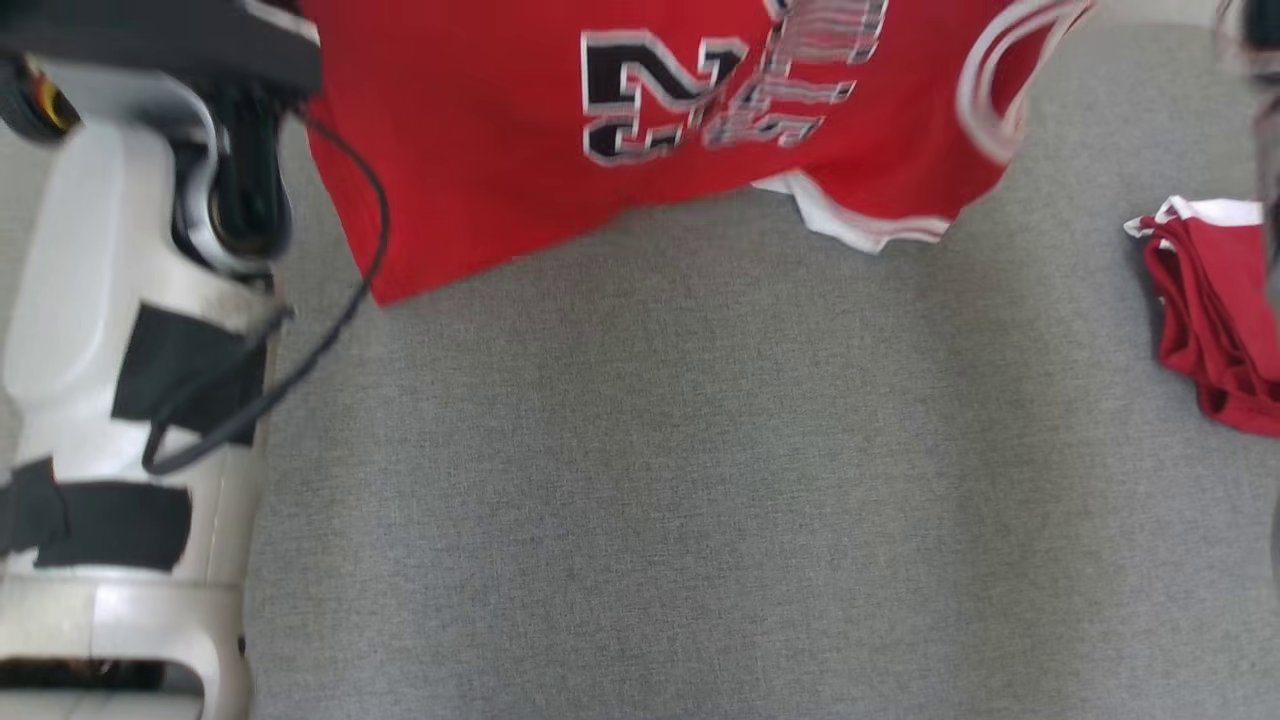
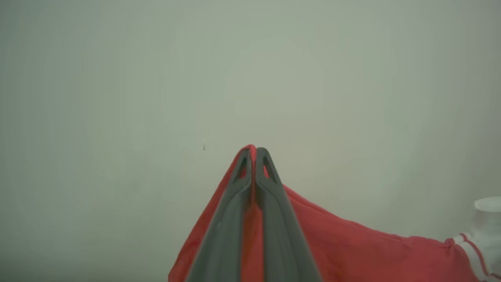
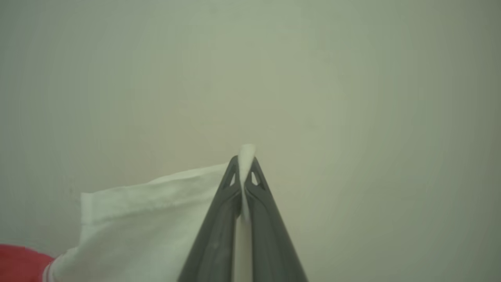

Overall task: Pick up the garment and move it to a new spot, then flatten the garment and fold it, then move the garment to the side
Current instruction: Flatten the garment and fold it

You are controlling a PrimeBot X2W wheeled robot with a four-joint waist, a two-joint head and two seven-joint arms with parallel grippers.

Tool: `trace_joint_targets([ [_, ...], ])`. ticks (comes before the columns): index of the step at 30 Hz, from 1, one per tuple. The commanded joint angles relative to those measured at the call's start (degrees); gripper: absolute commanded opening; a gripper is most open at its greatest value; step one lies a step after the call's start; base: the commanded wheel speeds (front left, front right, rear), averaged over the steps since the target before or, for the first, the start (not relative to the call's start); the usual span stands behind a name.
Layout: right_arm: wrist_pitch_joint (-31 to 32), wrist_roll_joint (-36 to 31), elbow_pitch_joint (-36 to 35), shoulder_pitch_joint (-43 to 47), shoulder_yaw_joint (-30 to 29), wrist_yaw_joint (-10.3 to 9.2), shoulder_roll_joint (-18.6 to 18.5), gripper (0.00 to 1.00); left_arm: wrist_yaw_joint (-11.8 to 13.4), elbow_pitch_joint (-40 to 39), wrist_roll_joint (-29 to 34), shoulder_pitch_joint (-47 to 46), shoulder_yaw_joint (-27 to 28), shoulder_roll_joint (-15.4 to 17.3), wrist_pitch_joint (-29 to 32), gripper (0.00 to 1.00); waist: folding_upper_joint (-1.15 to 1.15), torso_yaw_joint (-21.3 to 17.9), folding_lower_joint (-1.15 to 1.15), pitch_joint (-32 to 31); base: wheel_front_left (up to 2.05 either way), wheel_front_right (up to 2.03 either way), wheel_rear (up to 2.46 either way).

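Between the clenched fingers of the left end effector (image 2: 253, 150) sits red cloth of the jersey (image 1: 480, 150); the right end effector (image 3: 245, 158) is clamped on its white trim (image 3: 148, 211). Stretched between them, the jersey hangs toward the far edge of the counter (image 1: 700, 450). It looks light, limp and slippery, so doubled seams or hem corners seem the surest holds.

Head camera looks steeply down on grey cloth surface (image 1: 700, 500), left forearm (image 1: 110, 350) close underneath; both wrist cameras sight close along pinched fingers (image 2: 227, 219) toward pale wall (image 2: 250, 58); red garment (image 1: 480, 150) common to all three.
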Motion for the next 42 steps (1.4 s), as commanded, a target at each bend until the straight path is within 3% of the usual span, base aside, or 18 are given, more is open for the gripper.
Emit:
trace_joint_targets([
  [1,0.88,1.85,0.06,1.72,1.02,-0.13,-0.84,0.00,-0.45,-0.82,-1.15,1.15,-0.63,0.67,0.47,0.00,-0.01,0.07,0.00,-0.86,0.00,0.00,0.00],
  [5,6.29,10.68,-3.78,8.19,6.47,-0.13,-4.51,0.00,-0.30,-4.52,-5.18,6.89,-4.17,3.20,4.73,0.00,-0.01,0.35,0.00,-2.93,0.00,0.00,0.00],
  [9,14.51,20.69,-12.93,17.22,9.52,-0.13,-10.49,0.00,-0.31,-9.39,-8.58,13.33,-7.42,5.95,9.47,0.00,-0.01,0.74,0.00,-5.61,0.00,0.00,0.00],
  [14,23.99,30.08,-26.00,31.38,6.09,-0.12,-16.07,0.00,-0.32,-16.03,-12.65,22.99,-8.86,8.95,14.60,0.00,-0.01,1.26,0.00,-8.30,0.00,0.00,0.00],
  [19,33.87,35.87,-36.87,46.92,-2.42,-0.12,-17.60,0.00,0.93,-24.27,-15.99,34.15,-9.16,11.54,19.92,0.00,-0.01,1.31,0.00,-10.13,0.00,0.00,0.00],
  [23,41.84,38.05,-43.65,59.17,-10.21,-0.12,-15.07,0.00,3.62,-32.13,-19.52,44.27,-8.43,12.82,23.11,0.00,-0.01,1.51,0.00,-11.24,0.00,0.00,0.00],
  [29,52.31,38.81,-51.26,73.85,-19.09,-0.12,-7.86,0.00,8.46,-42.26,-22.29,58.59,-7.88,13.05,24.29,0.00,-0.01,2.17,0.00,-12.03,0.00,0.00,0.00],
  [35,60.80,37.58,-54.55,83.31,-23.86,-0.12,-0.18,0.00,11.95,-47.25,-23.44,67.80,-7.58,12.59,23.85,0.00,-0.01,3.22,0.00,-12.12,0.00,0.00,0.00],
  [42,65.21,34.80,-56.01,87.22,-25.79,-0.12,4.27,0.00,13.79,-49.43,-25.48,74.59,-7.81,13.33,25.60,0.00,-0.01,4.02,0.00,-11.88,0.00,0.00,0.00],
])
